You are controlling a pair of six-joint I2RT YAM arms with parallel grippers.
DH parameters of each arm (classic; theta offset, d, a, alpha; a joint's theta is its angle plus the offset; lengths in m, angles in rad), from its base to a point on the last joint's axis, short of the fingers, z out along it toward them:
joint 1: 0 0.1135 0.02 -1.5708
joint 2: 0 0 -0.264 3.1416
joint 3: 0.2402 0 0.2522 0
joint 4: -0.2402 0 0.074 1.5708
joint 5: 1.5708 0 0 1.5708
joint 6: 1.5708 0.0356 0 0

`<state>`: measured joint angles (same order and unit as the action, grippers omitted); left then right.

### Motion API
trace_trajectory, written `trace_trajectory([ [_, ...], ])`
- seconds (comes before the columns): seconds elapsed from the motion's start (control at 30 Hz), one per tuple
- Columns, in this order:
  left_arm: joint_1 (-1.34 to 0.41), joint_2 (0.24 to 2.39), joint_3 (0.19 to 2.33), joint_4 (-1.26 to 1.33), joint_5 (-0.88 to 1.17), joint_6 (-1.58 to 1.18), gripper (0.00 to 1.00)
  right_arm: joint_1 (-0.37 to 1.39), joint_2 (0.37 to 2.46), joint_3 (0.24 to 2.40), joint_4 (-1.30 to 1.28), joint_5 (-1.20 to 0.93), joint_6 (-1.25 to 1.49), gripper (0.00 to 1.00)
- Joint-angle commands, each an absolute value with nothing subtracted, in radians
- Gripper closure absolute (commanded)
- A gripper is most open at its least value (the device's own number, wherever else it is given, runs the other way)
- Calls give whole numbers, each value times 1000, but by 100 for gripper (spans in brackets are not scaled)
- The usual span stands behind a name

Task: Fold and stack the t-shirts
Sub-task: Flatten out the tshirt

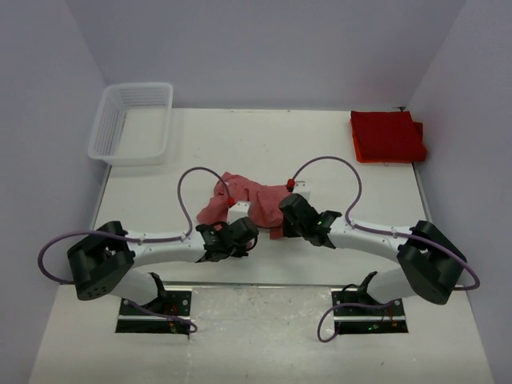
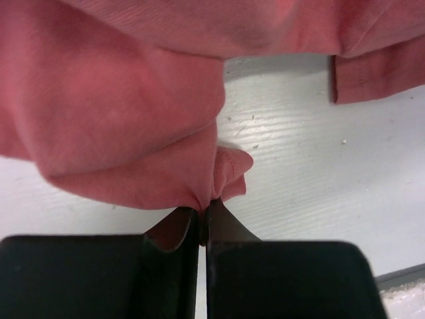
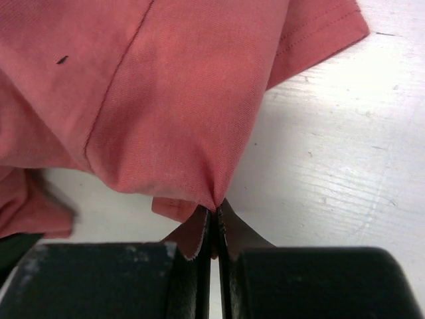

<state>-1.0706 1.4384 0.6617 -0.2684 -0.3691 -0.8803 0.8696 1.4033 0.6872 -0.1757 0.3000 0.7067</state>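
**A:** What's the cloth like?
**B:** One soft, faded salmon-red t-shirt (image 1: 240,196), crumpled on the white table (image 1: 320,144), right of and nearer than the white plastic mesh basket (image 1: 132,124).
**A:** Grippers?
**B:** The left gripper (image 2: 202,211) and the right gripper (image 3: 216,212) each pinch a bunched fold.
**A:** Others?
**B:** One flat, rectangular deep-red folded stack (image 1: 387,136), far right of the basket at the table's back edge.

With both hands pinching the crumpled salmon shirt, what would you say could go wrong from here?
The left hand and right hand each pinch only a small pucker of the faded salmon-red cloth t-shirt, so it may slip out when lifted. The shirt lies bunched, so they may hold mismatched spots and spread it twisted.
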Motion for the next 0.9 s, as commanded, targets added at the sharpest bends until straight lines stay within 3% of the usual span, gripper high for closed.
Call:
trace_trajectory([
  [0.0,-1094,1306,710,-415,-501,-922,100,870,1358,738,-250,377,695,100],
  [0.2,-1098,1027,877,-804,-694,-916,100,868,1290,929,-443,513,609,100],
  [0.33,-1097,950,1027,-978,-790,-942,100,865,1224,1047,-528,597,566,100],
  [0.57,-1097,954,1320,-1230,-981,-933,100,790,1123,1250,-656,630,413,100],
  [0.87,-1097,1028,1705,-1271,-1144,-677,100,693,1087,1634,-766,571,187,100],
])
